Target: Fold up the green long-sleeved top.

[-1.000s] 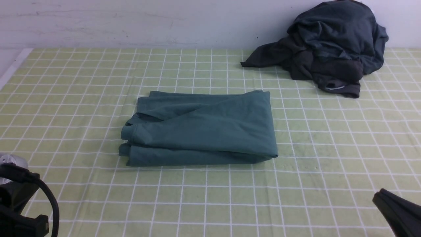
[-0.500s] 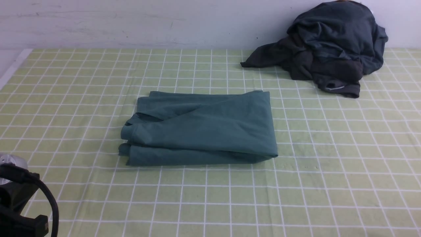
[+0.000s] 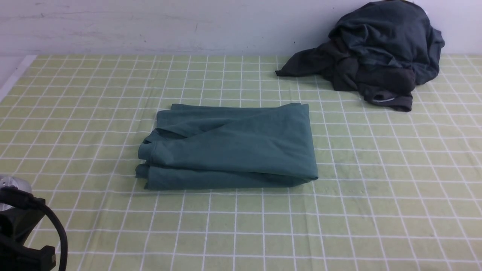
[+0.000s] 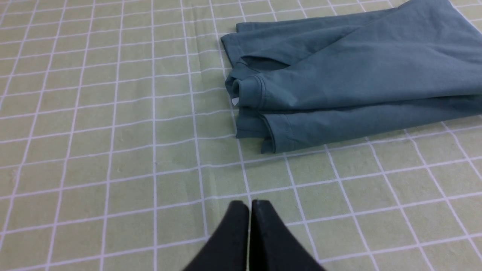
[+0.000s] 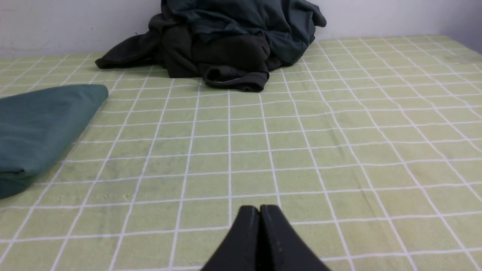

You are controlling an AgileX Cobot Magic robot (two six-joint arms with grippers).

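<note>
The green long-sleeved top point(image 3: 233, 146) lies folded into a flat rectangle in the middle of the checked cloth. It also shows in the left wrist view point(image 4: 346, 79), with stacked hems and a rolled cuff at its near corner, and in the right wrist view point(image 5: 37, 128). My left gripper point(image 4: 249, 204) is shut and empty, hovering over the cloth short of the top's corner. My right gripper point(image 5: 259, 208) is shut and empty over bare cloth to the right of the top. In the front view only the left arm's body point(image 3: 22, 233) shows; the right arm is out of that view.
A heap of dark charcoal and navy garments point(image 3: 376, 52) sits at the back right against the white wall; it also shows in the right wrist view point(image 5: 226, 41). The green checked tablecloth point(image 3: 376, 195) covers the table. The table's left edge point(image 3: 15, 75) shows at the far left.
The right gripper's dark tip, at the front view's bottom right corner one second ago, has drawn back out of view. The top and left arm have not moved.
</note>
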